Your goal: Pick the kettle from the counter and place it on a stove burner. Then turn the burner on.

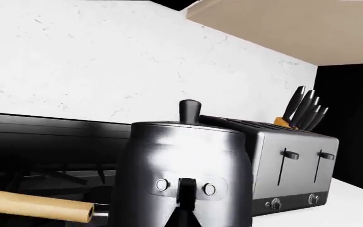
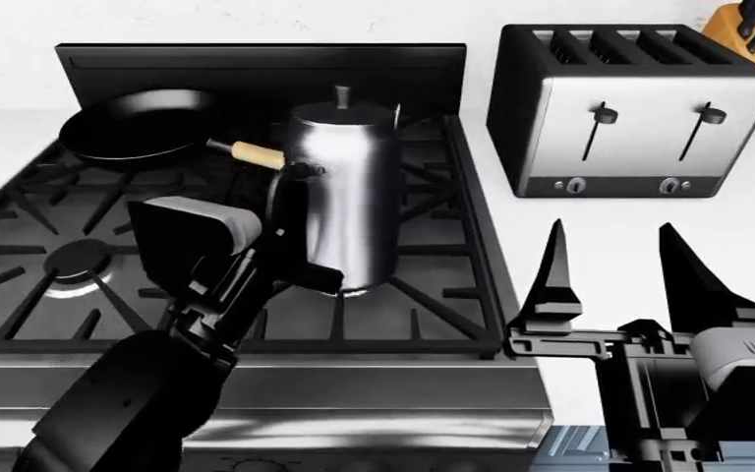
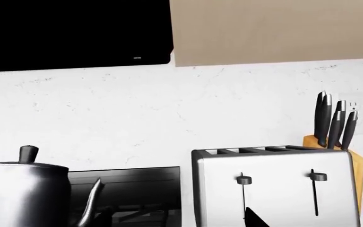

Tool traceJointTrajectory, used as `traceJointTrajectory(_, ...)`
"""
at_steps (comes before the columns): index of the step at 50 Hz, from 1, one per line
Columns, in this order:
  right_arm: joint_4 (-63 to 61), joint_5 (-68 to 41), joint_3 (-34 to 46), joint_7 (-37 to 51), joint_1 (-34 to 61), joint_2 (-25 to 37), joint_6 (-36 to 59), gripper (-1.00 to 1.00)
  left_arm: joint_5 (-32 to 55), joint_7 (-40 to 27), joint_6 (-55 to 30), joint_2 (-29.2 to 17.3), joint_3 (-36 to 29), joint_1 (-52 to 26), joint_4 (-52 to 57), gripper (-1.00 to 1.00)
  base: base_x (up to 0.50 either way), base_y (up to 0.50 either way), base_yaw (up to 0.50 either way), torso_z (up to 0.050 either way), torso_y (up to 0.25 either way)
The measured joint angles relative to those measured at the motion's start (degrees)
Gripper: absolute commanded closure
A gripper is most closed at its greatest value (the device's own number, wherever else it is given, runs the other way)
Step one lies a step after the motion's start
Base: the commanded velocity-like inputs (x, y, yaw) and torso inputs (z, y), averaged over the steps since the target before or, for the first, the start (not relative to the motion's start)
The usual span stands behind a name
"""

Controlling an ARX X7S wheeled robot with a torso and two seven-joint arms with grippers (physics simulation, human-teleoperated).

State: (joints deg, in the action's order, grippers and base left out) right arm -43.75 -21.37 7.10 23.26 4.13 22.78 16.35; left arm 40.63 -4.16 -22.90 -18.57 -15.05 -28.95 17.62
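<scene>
So the kettle (image 2: 342, 197) is tilted back over the range grate, over the front-right burner (image 2: 365, 285) as far as I can tell, since its base hides the cap. The toaster (image 2: 633, 108) sits well off to its right on the counter (image 2: 640, 236), with the knife block (image 2: 745, 25) behind that. The pan (image 2: 142, 128) is behind and to the left of the kettle, and its wooden handle pokes out just beside the kettle's body.

The left gripper (image 2: 302, 231) is right at the kettle's side where the handle loop is. Looks like it's pinched on the handle, but the fingers are black on black, so honestly I can't tell whether it's clamped or already slack. The right gripper (image 2: 613, 270) hangs over the counter right of the kettle, fingers spread wide, holding nothing.

The step looks like the set-down and release. To do it well, I'd check that the base sits flat across the grate bars and centred before letting go, then open the fingers slowly and back straight away from the handle so nothing drags the kettle sideways. It's tall and narrow, so a nudge could tip it, and the pan handle is close enough to snag. After that, the knob, which isn't clearly in view at the range's front edge.
</scene>
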Motion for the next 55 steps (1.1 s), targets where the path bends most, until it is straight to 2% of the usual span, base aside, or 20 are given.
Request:
traceJointTrajectory(20,-0.28,-0.02,0.34,0.40,-0.07,0.28,-0.14,-1.00,0.10,0.92,2.28,-0.92,-0.19,4.00,-0.01,1.00,0.00,0.00,0.00,0.000,0.000)
traceJointTrajectory(21,-0.29,-0.03,0.36,0.42,-0.07,0.29,-0.16,-1.00,0.05,0.98,2.33,-0.94,-0.24,4.07,0.00,-1.00,0.00,0.00,0.00,0.000,0.000)
traceJointTrajectory(55,-0.65,-0.36,0.70,0.92,-0.22,0.80,-0.50,-1.00,-1.89,0.91,3.84,-2.06,-2.92,9.84,-3.08,-1.00,0.00,0.00,0.00,0.000,0.000)
